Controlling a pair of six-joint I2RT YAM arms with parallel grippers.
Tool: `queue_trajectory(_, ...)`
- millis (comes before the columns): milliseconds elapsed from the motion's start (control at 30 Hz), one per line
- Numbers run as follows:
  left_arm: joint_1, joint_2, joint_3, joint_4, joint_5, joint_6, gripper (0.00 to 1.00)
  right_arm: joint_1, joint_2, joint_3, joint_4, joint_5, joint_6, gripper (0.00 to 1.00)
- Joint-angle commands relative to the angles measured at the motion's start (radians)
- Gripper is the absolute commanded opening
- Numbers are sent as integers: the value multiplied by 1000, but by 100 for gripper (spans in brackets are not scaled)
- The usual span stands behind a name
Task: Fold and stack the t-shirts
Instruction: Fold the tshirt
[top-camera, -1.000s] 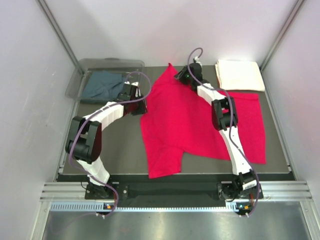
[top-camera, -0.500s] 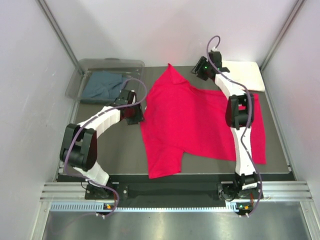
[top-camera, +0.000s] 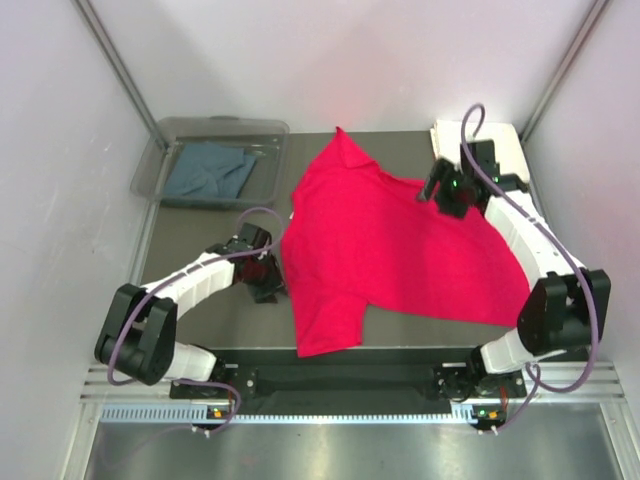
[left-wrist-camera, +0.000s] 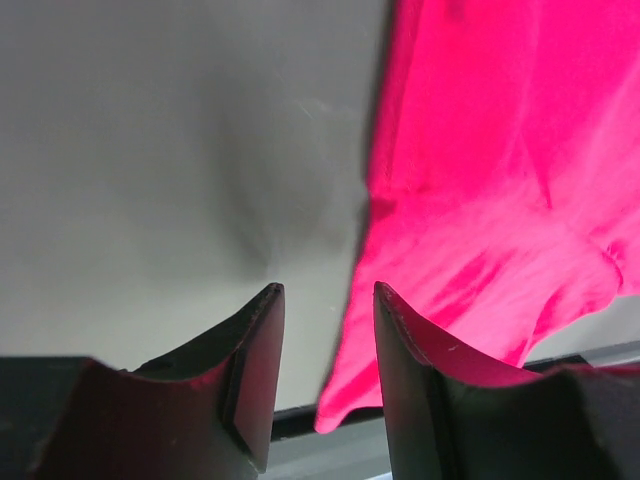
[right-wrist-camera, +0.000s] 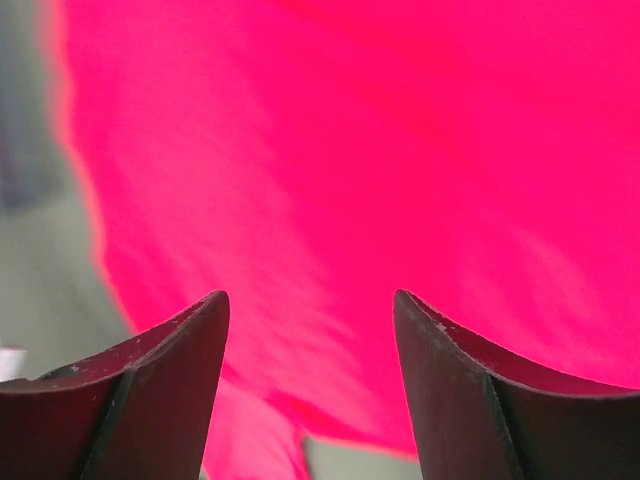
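Red shirt (top-camera: 390, 250) lies spread and rumpled on the worktop (top-camera: 200, 235). The white shirt (top-camera: 500, 145) sits folded at its far right corner, the grey shirt (top-camera: 210, 170) in a bin (top-camera: 222, 125) to its far left. Both end effectors are released and empty: the left (left-wrist-camera: 325, 300) at the red shirt's left edge, the right (right-wrist-camera: 310, 305) over its far right part. The cloth looks limp and light, probably best pinched at hems or corners. Bare worktop lies open to its left.

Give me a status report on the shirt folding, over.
Left fingers open, empty, at left edge of red t-shirt. Right fingers open, empty, above its far right side. Shirt spread out, unfolded. No obstruction seen.
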Motion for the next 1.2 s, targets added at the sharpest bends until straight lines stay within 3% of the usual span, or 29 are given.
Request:
queue_trajectory(0,-62,-13,-2,8,-10,-85,45,-39,-90,-158,-125,76,19,67)
queue_trajectory(267,-257,28,7,-41,-216,-264,45,-70,-319,-320,-159,90,43,68)
queue_trajectory(433,-264,37,-14,-69,-299,-366,42,-68,-391,-372,-179,99,68,68)
queue_trajectory(700,-264,128,-31,28,-253,-398,32,-73,-401,-381,-239,188,103,70)
queue_trajectory(800,-264,125,-27,15,-279,-392,17,-89,-385,-386,-263,213,127,70)
queue_trajectory(833,-266,119,-27,11,-286,-390,0,-97,-379,-390,-265,216,129,69)
queue_trajectory(900,-266,93,-19,-14,-297,-380,0,-125,-378,-413,-271,236,137,68)
queue_trajectory(1000,-266,42,-2,-67,-300,-364,0,-238,-397,-500,-280,234,170,62)
queue_trajectory(1167,-266,-30,15,-81,-228,-267,0,-577,-470,-684,-222,265,146,51)
